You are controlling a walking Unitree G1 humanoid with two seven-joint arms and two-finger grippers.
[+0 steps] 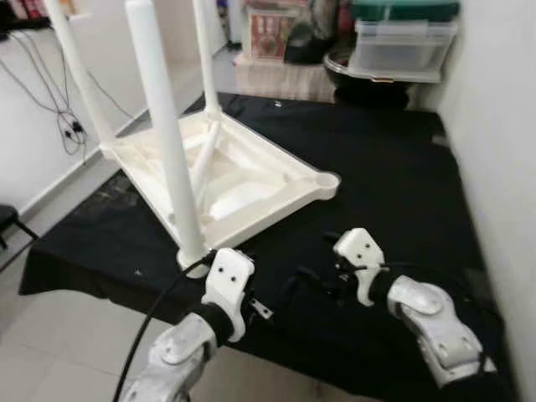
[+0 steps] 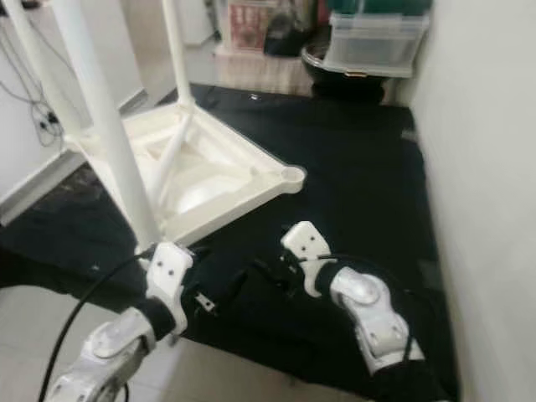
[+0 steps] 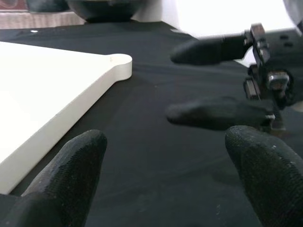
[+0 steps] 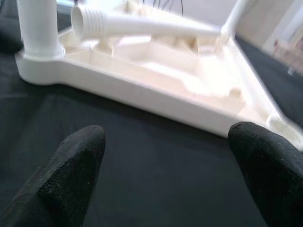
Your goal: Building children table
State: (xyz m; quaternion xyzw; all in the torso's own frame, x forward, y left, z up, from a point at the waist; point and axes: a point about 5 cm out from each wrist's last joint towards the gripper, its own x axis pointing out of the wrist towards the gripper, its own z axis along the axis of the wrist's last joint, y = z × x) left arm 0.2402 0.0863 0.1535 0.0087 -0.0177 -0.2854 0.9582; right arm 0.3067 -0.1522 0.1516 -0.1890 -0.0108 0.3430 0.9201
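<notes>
Building table [image 1: 251, 180]: we see three legs up, fourth leg [image 4: 142, 26] loose inside, corner socket [image 1: 325, 179] empty; both grippers spread, holding nothing.

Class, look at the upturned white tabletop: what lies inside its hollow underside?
Inside the tabletop lies one loose leg, threaded end showing. Moulded ribs surround it. What lies beneath the tabletop is covered.
</notes>
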